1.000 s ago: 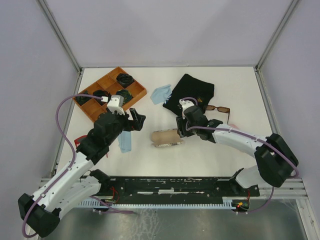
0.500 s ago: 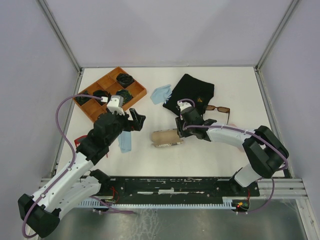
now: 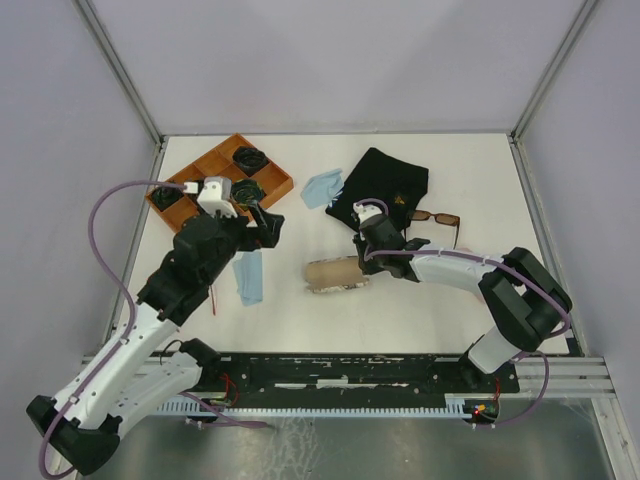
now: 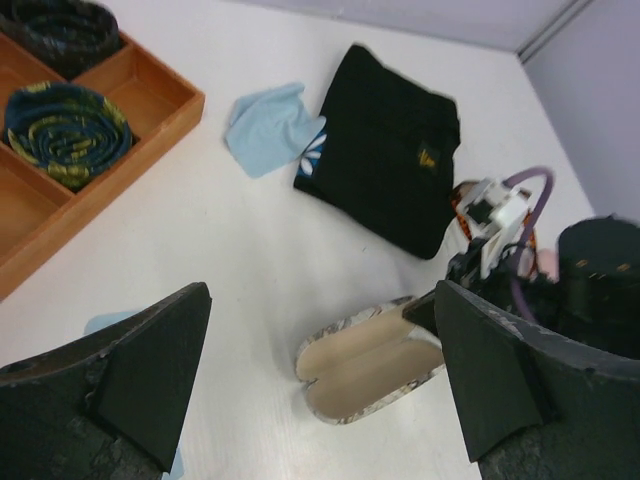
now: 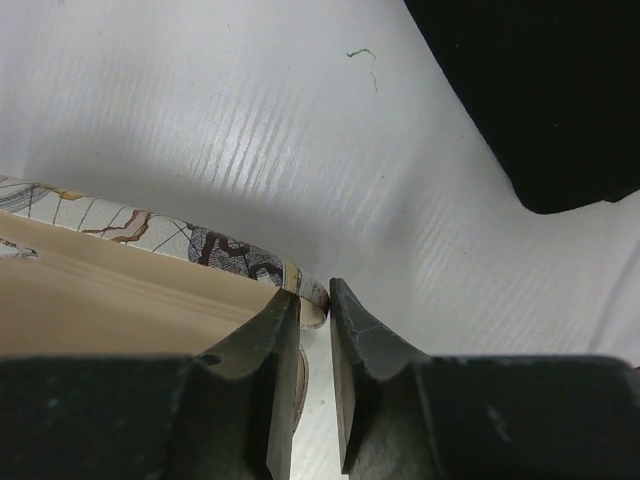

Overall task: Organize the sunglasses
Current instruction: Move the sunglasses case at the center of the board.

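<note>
A pair of sunglasses (image 3: 436, 217) with brown lenses lies at the right, beside a black cloth (image 3: 380, 185). The grey patterned glasses case (image 3: 335, 275) lies open mid-table, its beige lining (image 4: 365, 370) facing up. My right gripper (image 3: 360, 262) is at the case's right end. Its jaws (image 5: 315, 290) pinch the rim, one finger inside on the lining and the other outside the patterned wall (image 5: 220, 248). My left gripper (image 3: 265, 228) hovers open to the left of the case, near the tray. In the left wrist view it (image 4: 320, 300) holds nothing.
A wooden tray (image 3: 268, 160) with dark rolled items sits at the back left. One blue cloth (image 3: 322, 187) lies by the black cloth, another (image 3: 250, 278) beside my left arm. The black cloth (image 5: 540, 90) lies just beyond my right gripper.
My right gripper's jaws have narrowed onto the case's right end. My left arm has swung left and back toward the tray, with its jaws a little wider.
</note>
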`<state>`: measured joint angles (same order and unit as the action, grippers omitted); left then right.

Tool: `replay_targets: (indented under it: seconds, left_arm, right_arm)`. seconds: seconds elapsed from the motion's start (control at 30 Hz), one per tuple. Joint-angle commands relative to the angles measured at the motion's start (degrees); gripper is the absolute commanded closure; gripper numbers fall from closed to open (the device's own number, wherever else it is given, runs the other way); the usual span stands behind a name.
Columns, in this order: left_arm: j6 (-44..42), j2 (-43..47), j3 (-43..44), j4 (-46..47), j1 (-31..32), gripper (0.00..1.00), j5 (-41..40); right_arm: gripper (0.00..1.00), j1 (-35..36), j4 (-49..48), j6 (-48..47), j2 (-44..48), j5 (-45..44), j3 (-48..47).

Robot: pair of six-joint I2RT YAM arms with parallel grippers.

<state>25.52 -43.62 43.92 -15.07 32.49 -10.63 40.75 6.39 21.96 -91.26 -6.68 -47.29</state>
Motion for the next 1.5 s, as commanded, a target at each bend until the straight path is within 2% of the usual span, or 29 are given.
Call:
replay_targets:
  seconds: [0.0,0.23,0.37,0.57,0.9,1.07,1.23,1.37,1.47]
  left_arm:
    - [4.6,-1.16,12.09,-4.06,-0.1,0.01,-3.93]
    - [11.09,-7.79,31.46,-14.74,-0.08,0.01,-9.09]
    - [12.35,-9.95,38.55,-17.02,-0.1,0.01,-10.18]
    - [12.52,-9.21,42.81,-14.83,-0.1,0.01,-11.18]
    - [10.82,-7.97,43.63,-10.79,-0.09,0.01,-10.26]
    - [10.51,-7.62,43.06,-10.47,-0.14,0.01,-10.46]
    - [10.84,-6.05,39.84,-6.2,-0.15,0.01,-9.96]
    - [10.26,-6.16,40.78,-5.9,-0.1,0.01,-10.3]
    - [10.09,-5.28,39.93,-6.02,-0.12,0.01,-11.68]
  right_arm:
    - [0.78,-0.22,-2.89,-1.3,0.06,-1.48,-2.62]
    - [0.96,-0.22,-3.58,-1.65,-0.62,-1.98,-4.4]
    - [1.0,-1.19,-3.97,-1.79,-0.59,-2.29,-5.29]
    - [1.0,-3.8,-6.59,-4.94,-3.63,0.01,-7.6]
    - [1.0,-6.25,-6.33,-10.64,-8.2,4.98,-12.48]
    - [0.89,-6.42,-6.14,-11.3,-7.13,7.74,-11.79]
    - [0.59,-6.41,-6.61,-10.11,-3.88,9.06,-9.83]
    - [0.45,-6.52,-5.16,-9.5,0.34,7.79,-8.5]
    - [0.42,-6.5,-3.04,-8.9,3.93,4.96,-7.05]
